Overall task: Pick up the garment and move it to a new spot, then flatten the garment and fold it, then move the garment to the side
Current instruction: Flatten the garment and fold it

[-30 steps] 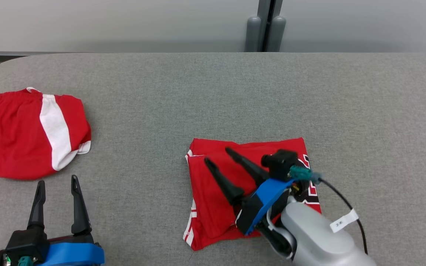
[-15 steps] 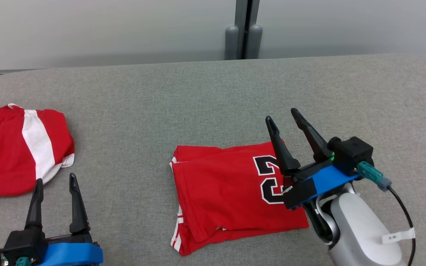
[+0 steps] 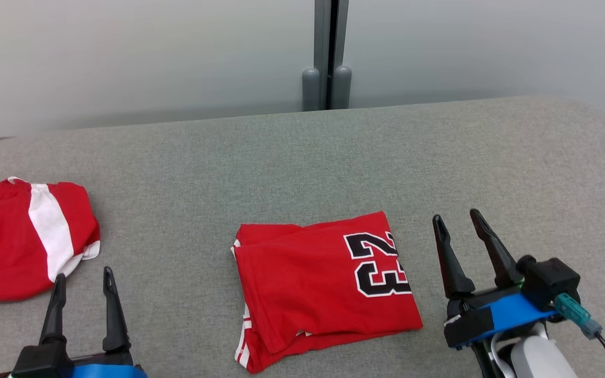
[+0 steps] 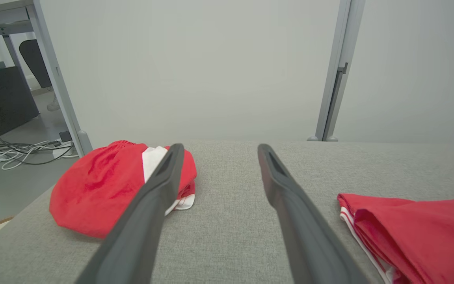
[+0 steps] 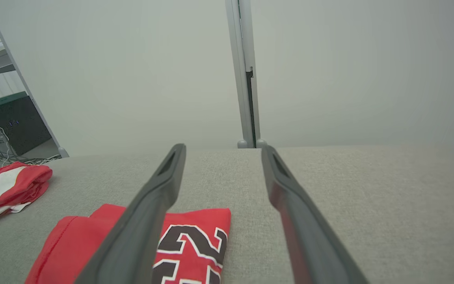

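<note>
Red shorts (image 3: pixel 24 239) are laid at far left, the left gripper (image 3: pixel 83 273) spread empty nearby. The folded garment (image 3: pixel 302 283) is laid midway along the surface (image 3: pixel 281 157), long axis left-right, "23" (image 3: pixel 378 265) printed sideways at its right end, the right gripper (image 3: pixel 455 215) spread empty beside it
</note>
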Controlling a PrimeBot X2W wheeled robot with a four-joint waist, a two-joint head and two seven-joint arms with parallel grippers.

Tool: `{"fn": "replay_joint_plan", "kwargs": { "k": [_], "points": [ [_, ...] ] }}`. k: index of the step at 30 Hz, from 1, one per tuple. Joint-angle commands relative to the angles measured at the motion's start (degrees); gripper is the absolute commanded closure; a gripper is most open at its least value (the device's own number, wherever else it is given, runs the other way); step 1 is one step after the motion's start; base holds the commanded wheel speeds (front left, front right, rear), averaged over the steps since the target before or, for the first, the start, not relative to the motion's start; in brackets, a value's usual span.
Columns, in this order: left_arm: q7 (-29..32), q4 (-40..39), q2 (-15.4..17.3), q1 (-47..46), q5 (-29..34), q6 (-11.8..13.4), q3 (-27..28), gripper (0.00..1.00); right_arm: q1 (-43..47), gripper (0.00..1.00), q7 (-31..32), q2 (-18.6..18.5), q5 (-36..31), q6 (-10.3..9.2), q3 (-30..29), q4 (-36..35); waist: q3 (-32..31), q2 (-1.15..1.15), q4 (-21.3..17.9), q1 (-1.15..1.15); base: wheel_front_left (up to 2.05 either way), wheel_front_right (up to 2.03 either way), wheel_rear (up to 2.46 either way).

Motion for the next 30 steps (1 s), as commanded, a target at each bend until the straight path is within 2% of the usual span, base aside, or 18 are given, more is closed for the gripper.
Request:
{"fn": "replay_joint_plan", "kwargs": {
  "k": [1,15,30],
  "points": [
    [-0.2,-0.1,0.0,0.4,0.4,0.1,-0.2,0.0,1.2,0.0,-0.2,0.1,0.0,0.03,-0.3,-0.3,-0.3,0.0,-0.1,0.0,0.0,0.0,0.0],
    [-0.2,0.4,0.0,3.8,0.6,0.1,-0.7,0.0,8.6,0.0,-0.2,0.1,0.6,0.02,-2.6,0.0,-4.1,0.0,1.0,0.0,0.0,0.0,0.0],
    [-0.2,0.7,0.0,4.3,0.8,0.4,-1.1,0.0,9.6,0.0,-0.2,0.1,0.6,0.03,-2.3,1.7,-5.0,0.0,1.8,0.0,0.0,0.0,0.0]
  ]
}}
